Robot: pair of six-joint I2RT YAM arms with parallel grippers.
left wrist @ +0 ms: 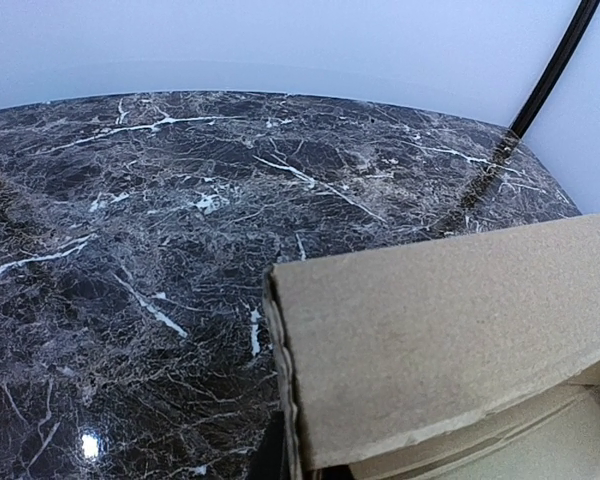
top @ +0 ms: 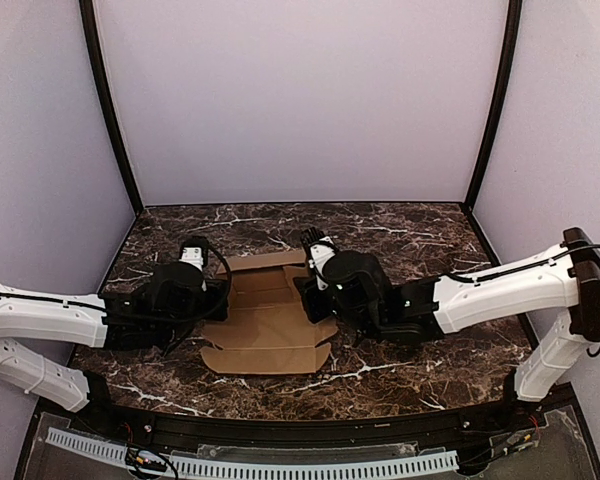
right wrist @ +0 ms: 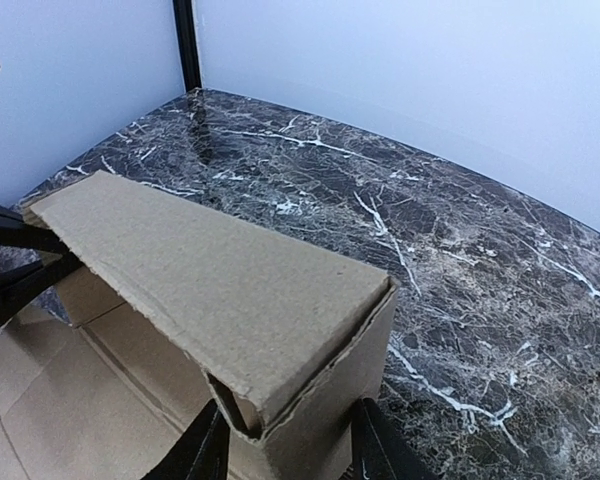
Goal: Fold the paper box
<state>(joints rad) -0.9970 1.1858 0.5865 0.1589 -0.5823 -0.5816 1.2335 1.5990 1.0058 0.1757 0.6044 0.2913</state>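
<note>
**Currently on the bench: one paper box, part-folded, held between two arms**

Item 1. The paper box [top: 265,325], plain brown card. It lies at the middle of the marble table [top: 400,235], between the two arms. The near part lies flat as an open sheet with notched edges. The far part is raised and turned over into a long, narrow, hollow section that runs left to right. The right wrist view shows its top panel [right wrist: 210,270] folded over and the right end unsealed, with a torn-looking edge at the corner.

Item 2. The left gripper [top: 223,288], at the left end of the raised section. It is clenched tight. In the right wrist view its dark fingers [right wrist: 20,285] meet at the card's left end. In the left wrist view the card's edge [left wrist: 280,380] runs straight down to the bottom of the view, so it appears pinched on that end.

Item 3. The right gripper [top: 307,293], at the right end of the raised section. Its jaws are parted, and one black finger [right wrist: 205,450] stands on each side of the box end. Whether they press on the card cannot be told.

Item 4. Surroundings: pale lilac walls [top: 300,100] and black corner posts [top: 110,110].
</note>
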